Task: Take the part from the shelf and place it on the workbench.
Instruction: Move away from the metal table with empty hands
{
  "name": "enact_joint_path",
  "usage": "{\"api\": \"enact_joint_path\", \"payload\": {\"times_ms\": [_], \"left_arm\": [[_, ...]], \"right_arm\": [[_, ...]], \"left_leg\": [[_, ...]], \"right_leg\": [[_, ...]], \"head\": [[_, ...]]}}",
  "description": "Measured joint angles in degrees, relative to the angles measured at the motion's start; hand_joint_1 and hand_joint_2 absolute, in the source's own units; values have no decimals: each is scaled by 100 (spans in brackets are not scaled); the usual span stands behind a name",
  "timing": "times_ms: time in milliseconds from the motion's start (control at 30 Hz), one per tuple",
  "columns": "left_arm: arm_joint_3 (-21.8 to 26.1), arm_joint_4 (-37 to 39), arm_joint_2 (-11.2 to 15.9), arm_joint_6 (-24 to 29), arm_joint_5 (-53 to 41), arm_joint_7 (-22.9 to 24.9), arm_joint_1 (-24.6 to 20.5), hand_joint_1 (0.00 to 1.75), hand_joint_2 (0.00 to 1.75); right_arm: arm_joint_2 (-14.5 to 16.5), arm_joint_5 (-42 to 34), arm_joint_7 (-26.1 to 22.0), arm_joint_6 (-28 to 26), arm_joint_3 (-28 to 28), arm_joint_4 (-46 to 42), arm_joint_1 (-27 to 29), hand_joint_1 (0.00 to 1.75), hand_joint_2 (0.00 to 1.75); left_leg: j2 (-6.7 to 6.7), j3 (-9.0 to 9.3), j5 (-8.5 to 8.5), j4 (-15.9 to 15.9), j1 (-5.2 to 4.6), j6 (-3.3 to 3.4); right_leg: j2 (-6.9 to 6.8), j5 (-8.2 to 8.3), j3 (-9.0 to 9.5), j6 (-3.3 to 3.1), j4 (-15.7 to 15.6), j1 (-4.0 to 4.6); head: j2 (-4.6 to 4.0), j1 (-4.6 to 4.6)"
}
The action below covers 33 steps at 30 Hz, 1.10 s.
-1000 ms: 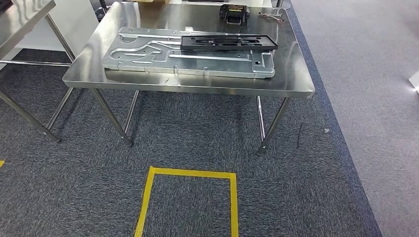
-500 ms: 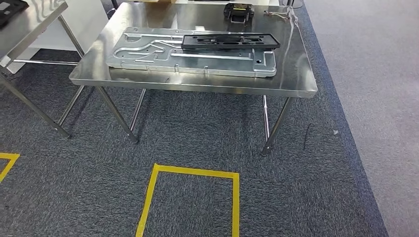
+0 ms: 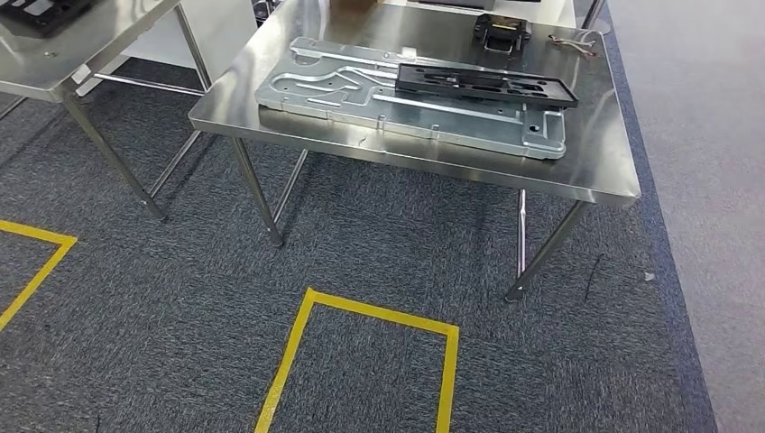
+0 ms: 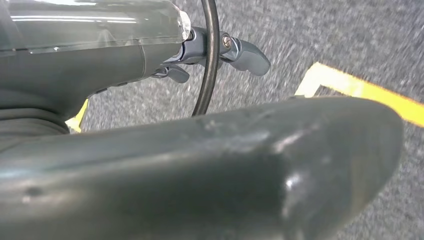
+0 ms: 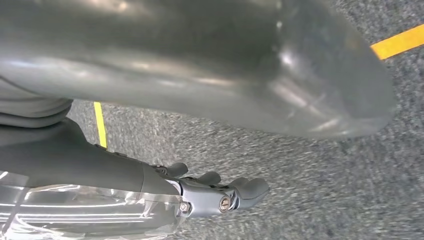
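Observation:
A steel workbench (image 3: pixel 595 171) stands ahead in the head view. On it lies a large silver metal plate (image 3: pixel 361 99) with a long black part (image 3: pixel 483 84) on top, toward its right side. A second black part (image 3: pixel 41 13) lies on another steel table (image 3: pixel 63 68) at the far left. My left hand (image 4: pixel 200 165) hangs over the grey carpet, its fingers (image 4: pixel 245 55) loosely extended and holding nothing. My right hand (image 5: pixel 200 65) also hangs above the carpet, fingers (image 5: pixel 235 192) apart and empty.
A small black block (image 3: pixel 502 32) and a loose cable (image 3: pixel 568 41) lie at the workbench's far edge. A yellow tape square (image 3: pixel 361 361) marks the carpet in front of the bench, with another tape corner (image 3: pixel 41 262) at the left. Lighter floor runs along the right.
The whole picture has shifted: the camera has moved, so the workbench now sits further right and the left table and second tape mark show more. Nothing on the bench moved.

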Motion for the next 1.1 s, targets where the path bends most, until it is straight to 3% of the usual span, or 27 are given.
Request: {"api": "enact_joint_path", "payload": {"times_ms": [67,100,167,200,233,267,300,333,400,467,500,533,633,667,733,767,833,900,967,1000,1033,1067,1100], "left_arm": [[-2,0,-1,-15,-16,-31,2,0,0],[-3,0,-3,-23,-19,-45,-3,0,0],[-3,0,-4,-39,-9,-70,-15,0,0],[-2,0,-4,-40,1,-76,-15,0,0],[2,0,-1,-34,20,-74,-10,0,0],[8,0,4,-27,45,-70,-2,0,0],[17,0,9,-20,75,-63,4,0,0],[31,0,16,-10,106,-59,4,0,0],[62,0,24,25,158,-64,-4,0,0],[91,0,23,60,184,-76,5,0,0],[106,0,21,71,188,-80,17,0,0],[122,-1,21,74,190,-82,28,0,0],[152,-2,25,82,200,-92,23,0,0],[155,-2,25,83,202,-96,17,0,0],[161,-2,25,83,202,-99,26,0,0],[163,-2,25,83,202,-99,37,0,0],[168,-2,23,83,202,-98,47,0,0],[169,-2,22,83,203,-99,35,0,0],[169,-2,24,75,201,-121,32,0,0],[170,-2,25,63,194,-145,41,0,0],[170,-3,26,48,185,-174,54,0,0],[171,-4,28,28,175,-204,66,0,0],[171,-5,27,6,163,-243,75,0,0]], "right_arm": [[-31,7,-6,50,-1,1,4,0,0],[-43,16,-10,63,-1,1,11,0,0],[-57,52,-14,73,-1,1,23,0,0],[-61,84,-15,73,-1,1,26,0,0],[-63,123,-17,74,2,2,24,0,0],[-63,174,-23,73,9,2,22,0,0],[-62,233,-33,70,21,3,25,0,0],[-59,291,-45,61,37,3,37,0,0],[-50,388,-76,33,68,3,73,0,0],[-38,437,-92,-2,96,3,93,0,0],[-32,446,-95,-16,111,3,94,0,0],[-23,449,-96,-27,124,3,90,0,0],[7,452,-98,-35,152,4,83,0,0],[14,454,-98,-35,158,5,80,0,0],[24,457,-99,-35,173,6,56,0,0],[28,459,-99,-35,180,6,42,0,0],[38,461,-100,-35,189,7,34,0,0],[43,462,-101,-35,191,8,58,0,0],[44,462,-123,-33,192,8,83,0,0],[46,465,-154,-28,192,8,91,0,0],[51,470,-195,-22,192,8,95,0,0],[59,480,-236,-15,192,8,99,0,0],[67,496,-271,-12,192,8,101,0,0]], "left_leg": [[-146,10,-8,21,4,-19],[-210,5,-17,40,-3,-41],[-339,-39,-17,65,0,-110],[-405,-67,-6,65,6,-152],[-470,-91,7,57,15,-196],[-445,-109,-3,76,19,-229],[-335,-153,-65,163,12,-254],[-178,-248,-193,366,3,-273],[115,-588,-581,1085,6,-302],[191,-872,-796,1688,25,-331],[211,-865,-741,1699,31,-336],[245,-730,-587,1462,34,-332],[542,-102,-146,307,-5,-264],[604,-18,-113,130,-23,-239],[533,-25,-101,68,-36,-190],[480,-21,-77,49,-23,-160],[374,-8,-15,-3,9,-85],[264,-27,25,-18,16,-35],[125,-51,39,-15,8,-22],[47,-52,43,-13,6,-25],[-31,-46,47,-11,5,-30],[-106,-39,50,-8,4,-36],[-175,-39,55,-5,6,-48]], "right_leg": [[126,442,289,-22,-669,-14],[278,601,453,-42,-1043,-25],[496,709,624,-78,-1458,-33],[509,687,637,-98,-1490,-25],[440,693,643,-125,-1508,-29],[364,704,657,-159,-1536,-34],[288,717,673,-202,-1565,-44],[203,726,686,-240,-1592,-52],[22,719,695,-289,-1603,-32],[-159,705,691,-303,-1594,-9],[-241,698,691,-302,-1587,-2],[-316,688,695,-296,-1580,2],[-509,643,732,-235,-1550,34],[-559,632,744,-207,-1542,44],[-655,627,772,-147,-1549,54],[-639,614,784,-111,-1542,45],[-387,430,710,-50,-1331,25],[-81,40,414,-22,-684,5],[-7,-199,98,-15,-33,3],[3,-144,60,-20,27,4],[21,18,129,-35,-136,4],[78,247,291,-61,-491,7],[233,447,482,-102,-916,8]], "head": [[0,1],[0,1],[0,1],[0,0],[0,0],[0,0],[0,-2],[0,-3],[0,-6],[0,-5],[0,-5],[0,-5],[0,-5],[0,-4],[0,-4],[0,-4],[0,-4],[0,-4],[0,-4],[0,-4],[0,-4],[0,-4],[0,-4]]}}
